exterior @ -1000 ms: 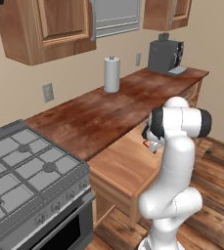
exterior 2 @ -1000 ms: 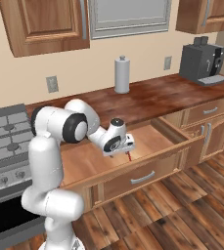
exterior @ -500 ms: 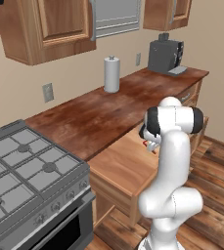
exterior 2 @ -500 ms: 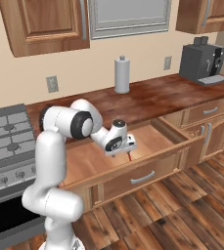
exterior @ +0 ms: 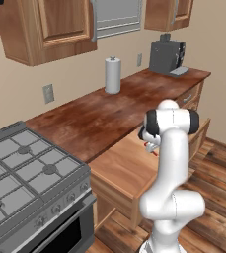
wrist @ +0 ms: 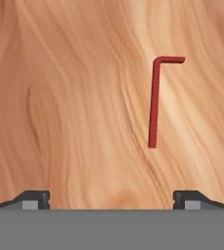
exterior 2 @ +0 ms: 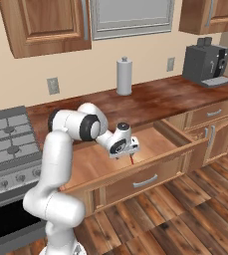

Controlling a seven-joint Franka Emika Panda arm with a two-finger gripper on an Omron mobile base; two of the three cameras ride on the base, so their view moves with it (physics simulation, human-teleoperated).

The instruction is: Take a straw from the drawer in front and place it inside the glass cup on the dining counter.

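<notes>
**Over the open drawer: jaws apart, straw not gripped**

In the pulled-out drawer (exterior 2: 150, 182) the red straw (wrist: 155, 102) lies flat on the light wood floor, bent end away from the gripper (wrist: 111, 199). Gripper hangs above it, fingers spread wide, nothing between them. Straw sits toward the right fingertip (wrist: 187, 197), not touching it.

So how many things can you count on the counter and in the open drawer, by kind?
Paper towel rolls: 1
Coffee machines: 1
Red straws: 1, lying flat in the open drawer
Total: 3
</notes>
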